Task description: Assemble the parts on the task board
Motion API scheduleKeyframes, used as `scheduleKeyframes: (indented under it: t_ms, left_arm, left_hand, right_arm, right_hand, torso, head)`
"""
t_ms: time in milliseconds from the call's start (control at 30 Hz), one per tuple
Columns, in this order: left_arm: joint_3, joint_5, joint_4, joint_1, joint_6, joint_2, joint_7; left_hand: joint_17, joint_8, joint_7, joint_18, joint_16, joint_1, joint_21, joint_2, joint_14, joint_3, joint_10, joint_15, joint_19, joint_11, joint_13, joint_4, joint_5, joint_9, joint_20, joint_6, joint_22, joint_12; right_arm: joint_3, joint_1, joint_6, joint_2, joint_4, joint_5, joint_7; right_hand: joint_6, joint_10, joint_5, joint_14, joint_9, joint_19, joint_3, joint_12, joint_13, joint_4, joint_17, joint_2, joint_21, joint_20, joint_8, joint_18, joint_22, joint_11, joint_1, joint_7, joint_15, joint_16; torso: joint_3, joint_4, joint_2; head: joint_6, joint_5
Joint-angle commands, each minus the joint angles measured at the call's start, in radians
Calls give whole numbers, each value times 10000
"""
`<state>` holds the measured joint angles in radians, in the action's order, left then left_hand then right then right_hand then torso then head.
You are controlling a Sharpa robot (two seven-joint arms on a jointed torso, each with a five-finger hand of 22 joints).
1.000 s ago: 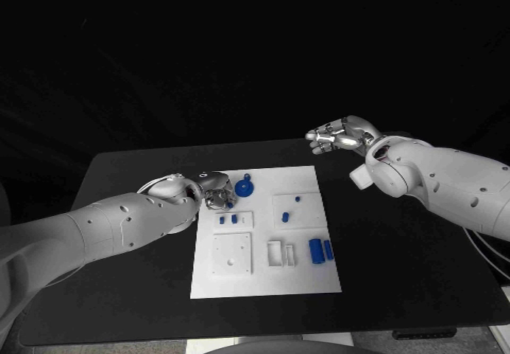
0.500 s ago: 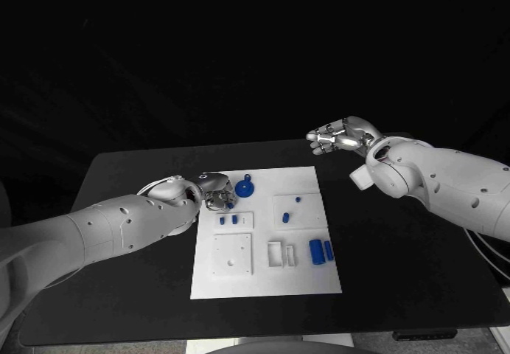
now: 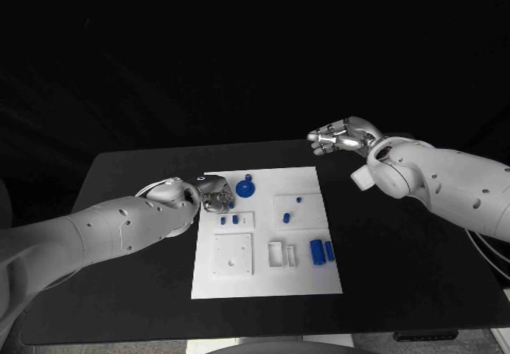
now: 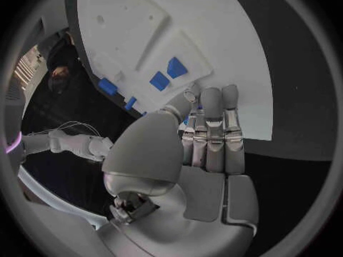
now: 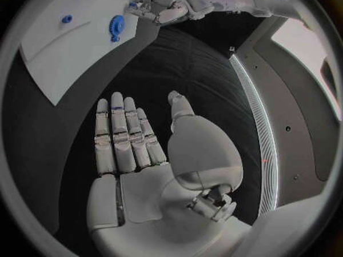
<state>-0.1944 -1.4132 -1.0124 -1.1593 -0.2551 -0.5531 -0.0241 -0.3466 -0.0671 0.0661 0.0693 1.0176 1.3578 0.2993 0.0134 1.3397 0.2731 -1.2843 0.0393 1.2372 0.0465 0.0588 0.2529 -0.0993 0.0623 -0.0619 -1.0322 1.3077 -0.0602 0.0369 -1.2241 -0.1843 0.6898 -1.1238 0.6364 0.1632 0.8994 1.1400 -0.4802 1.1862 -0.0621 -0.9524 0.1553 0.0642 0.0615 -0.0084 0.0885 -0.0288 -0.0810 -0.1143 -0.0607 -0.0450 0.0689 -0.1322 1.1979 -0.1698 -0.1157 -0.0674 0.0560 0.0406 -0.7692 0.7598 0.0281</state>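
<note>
The white task board [image 3: 266, 280] lies in the middle of the black table. My left hand [image 3: 216, 193] hovers at its far left corner, right beside a round blue part [image 3: 245, 189] with a small handle. From the left wrist, that hand's [image 4: 207, 137] fingers are curled and close together with the thumb against them. A sliver of blue shows between thumb and fingers; I cannot tell whether it is held. Two blue pegs [image 4: 167, 74] stand in a small plate just past the fingertips. My right hand [image 3: 342, 136] is raised beyond the board's far right corner, fingers apart and empty.
Further along the board [image 5: 64, 45] are a square white plate [image 3: 233, 254], a white frame [image 3: 279, 253], two blue cylinders [image 3: 319, 251] and two small blue pieces [image 3: 285, 217]. Bare black table lies on both sides of the board.
My left hand has edged slightly at the board's far left corner. The right arm and the parts on the board have not moved.
</note>
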Motion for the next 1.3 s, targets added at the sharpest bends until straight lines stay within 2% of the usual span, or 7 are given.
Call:
scheduleKeyframes:
  t_ms: [33,400,533,833,1000,1067,1300]
  left_arm:
    - [4,-55,11,-4,50,2,111]
    - [12,-48,125,-5,-374,-89,97]
    - [51,227,172,-11,-752,-204,-11]
    - [495,2802,207,-120,-1568,-565,-508]
    - [635,5135,-79,-339,-1333,-867,-812]
    - [716,6149,-348,-466,-994,-1082,-966]
    - [848,7503,-1358,-821,-532,-1710,-1256]
  left_hand:
    - [14,55,22,152,15,8,-44,77,-73,95,97,17,-85,-3,6,-8,-102,-3,13,72,223,11]
    - [55,6,215,207,27,-10,0,69,-71,199,211,-4,-72,34,9,-111,-49,12,44,-100,216,6]
    - [292,9,328,185,-489,-35,-145,-11,-309,200,158,-15,-216,45,12,-259,67,29,66,-652,158,0]
    - [1222,29,469,105,-3039,82,-1295,88,-359,17,448,-181,-663,201,7,-385,46,57,224,-867,-351,6]
    - [1489,30,471,26,-4215,-55,-2045,-9,-315,-126,392,-258,-683,209,4,-533,34,56,310,-870,-908,14]
    - [1989,38,612,5,-5808,-265,-2387,-95,-632,-43,733,-527,-1134,370,0,-670,-47,33,517,-524,-1567,17]
    - [2407,31,521,0,-8461,-376,-2378,-59,-323,-144,1233,-835,-1794,483,-1,-804,-179,43,884,-386,-3441,7]
  right_arm:
    - [5,4,124,0,-9,53,68]
    - [5,4,206,-8,2,166,-1]
    - [4,4,398,-15,-4,964,-148]
    - [-11,15,701,-92,-263,4835,-818]
    - [-72,23,338,-146,-316,6851,-1211]
    - [-141,40,162,-171,-343,7770,-1516]
    - [-386,137,119,-226,-547,9472,-2246]
  right_hand:
    - [7,-48,-47,-67,8,56,13,-30,-9,-67,-9,-23,9,-21,7,76,-12,2,-89,-13,-11,51]
    - [-5,-49,1,-66,9,60,-37,-30,-9,-152,-10,-32,10,-21,8,76,-12,1,15,-16,-11,51]
    - [382,-29,548,-34,3,20,-646,-42,-19,-829,-19,-158,2,11,11,84,-12,37,703,29,15,51]
    - [1570,72,1214,1052,-15,-915,-3981,-57,-33,-2762,247,326,-395,474,-8,-3,48,208,295,378,458,34]
    - [1923,430,1523,2297,-35,-1971,-4419,-45,-29,-2767,765,558,-1049,971,-44,-164,292,403,601,415,937,-329]
    - [2194,692,1218,2942,-54,-2490,-4438,-57,-33,-2724,1168,658,-1483,1202,-32,-237,513,517,579,460,1140,-513]
    - [2261,609,1547,3215,-26,-2493,-5038,-65,-37,-2660,2331,944,-2449,1388,-9,-310,1199,521,490,471,1251,-794]
  torso:
    - [4,2,-4]
    - [9,9,7]
    - [13,13,7]
    - [4,22,12]
    - [-5,-27,30]
    - [-14,-44,50]
    - [-84,-128,184]
  head:
    - [-1,-1]
    - [-42,24]
    - [-87,27]
    - [-306,77]
    - [-392,154]
    - [-393,226]
    - [-388,537]
